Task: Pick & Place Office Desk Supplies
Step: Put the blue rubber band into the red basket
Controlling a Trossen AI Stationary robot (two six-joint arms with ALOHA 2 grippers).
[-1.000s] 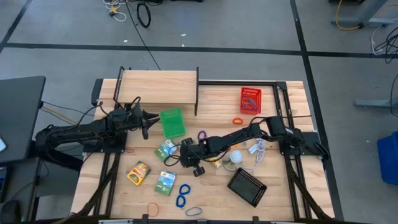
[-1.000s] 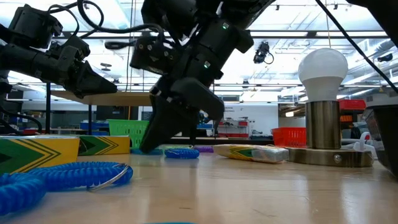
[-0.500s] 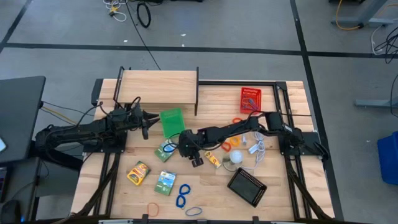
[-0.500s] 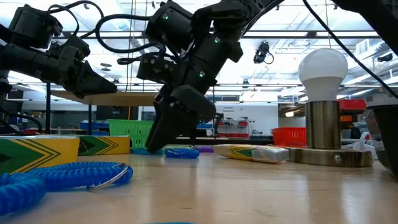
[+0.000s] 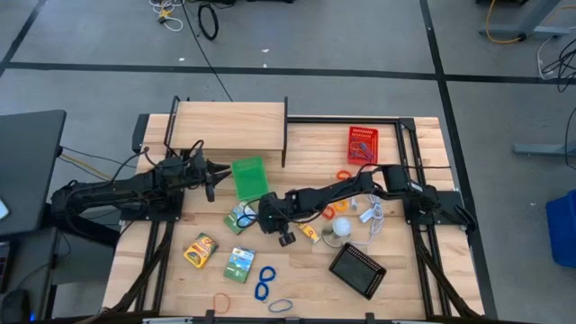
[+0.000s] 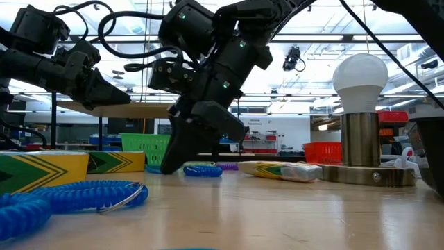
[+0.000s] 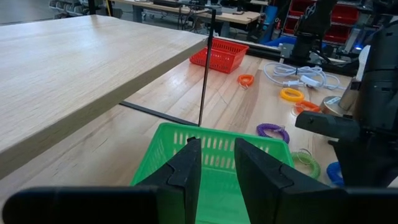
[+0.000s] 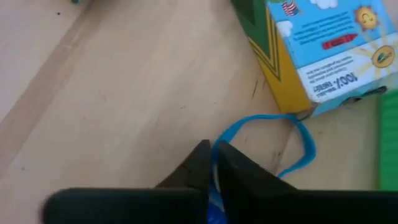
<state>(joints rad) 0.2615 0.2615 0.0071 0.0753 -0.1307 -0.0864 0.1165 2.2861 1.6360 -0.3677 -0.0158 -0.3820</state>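
Observation:
My right gripper reaches in from the table's right to the middle of the table and is shut on a thin blue loop. The loop lies beside a green and yellow printed packet, which lies flat on the table. In the low view the fingers touch down just before a blue coiled loop. My left gripper hovers at the left, open, with nothing between its fingers, facing the green mesh basket. My right gripper pinches one strand of the thin blue loop between its two fingers. The fingers slant down from the table's right. The rest of the loop lies slack on the wood, curving up against the packet's corner.
A raised wooden shelf stands at the far left, a red basket at the far right and a black basket near right. A white ball-shaped object on a metal base and its white cord lie under the right arm. Two packets and blue loops lie near the front.
My right gripper has shifted a little toward the table's far side, staying low over the table. My left arm has kept still.

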